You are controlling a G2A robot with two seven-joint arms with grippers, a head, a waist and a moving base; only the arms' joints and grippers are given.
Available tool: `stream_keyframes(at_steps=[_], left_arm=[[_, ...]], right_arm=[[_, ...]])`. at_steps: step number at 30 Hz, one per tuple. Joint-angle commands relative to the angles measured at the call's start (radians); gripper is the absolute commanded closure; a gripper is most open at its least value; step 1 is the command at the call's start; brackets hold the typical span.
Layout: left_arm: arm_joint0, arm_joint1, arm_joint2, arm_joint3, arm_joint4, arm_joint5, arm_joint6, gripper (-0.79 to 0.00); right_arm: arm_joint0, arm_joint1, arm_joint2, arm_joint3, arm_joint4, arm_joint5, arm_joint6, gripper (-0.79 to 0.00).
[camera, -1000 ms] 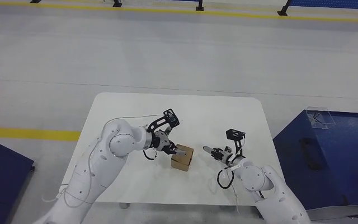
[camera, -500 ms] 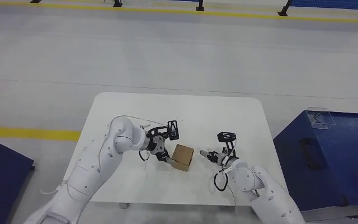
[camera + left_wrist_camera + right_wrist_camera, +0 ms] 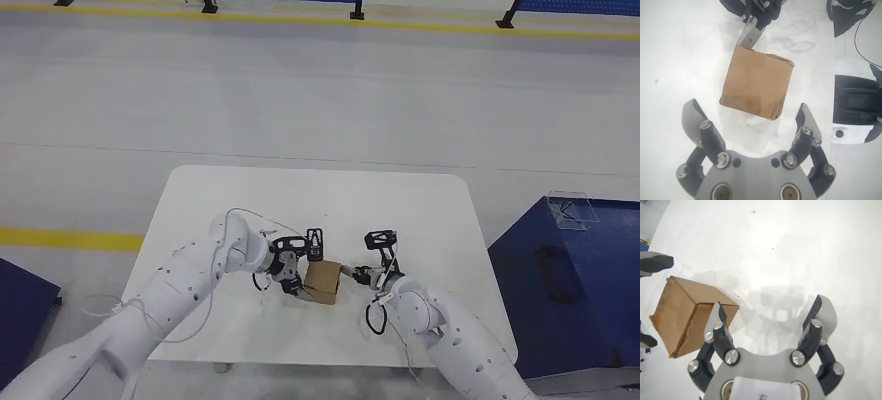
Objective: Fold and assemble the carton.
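Left gripper (image 3: pixel 746 106): jaws spread wide, just beside one face of the carton (image 3: pixel 325 281). Right gripper (image 3: pixel 768 300): jaws wide, one tip touching the opposite side. Carton: brown, folded into a box, standing on the white tabletop (image 3: pixel 300 195) in its near half, between both grippers. Blue bin (image 3: pixel 560 270): on the floor to the right.

A white table (image 3: pixel 420 200) with rounded corners stands on a pale grey floor (image 3: pixel 320 100). Right of the table sits a dark blue bin (image 3: pixel 560 300), with a clear plastic tray (image 3: pixel 573 210) on its far corner. Left of the table lie a yellow stripe (image 3: pixel 70 240) and 1 more blue block (image 3: pixel 20 300). Far beyond the table runs a 2nd yellow stripe (image 3: pixel 300 18).
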Motion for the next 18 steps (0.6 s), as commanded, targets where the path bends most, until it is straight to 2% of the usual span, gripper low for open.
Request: stream_keyframes(at_steps=[1,9,18], left_arm=[[-0.014,-0.001,0.034,0.021,0.001,0.0,0.043,-0.785],[-0.047,-0.009,0.108,0.101,0.007,0.0,0.18,-0.785],[-0.06,-0.013,0.162,0.125,0.028,0.0,0.288,-0.785]], right_arm=[[0.016,-0.008,-0.013,0.011,0.002,0.005,-0.007,-0.785],[0.059,-0.037,-0.04,0.066,0.026,0.001,-0.023,-0.785],[0.074,-0.05,-0.035,0.103,0.022,-0.006,-0.023,-0.785]])
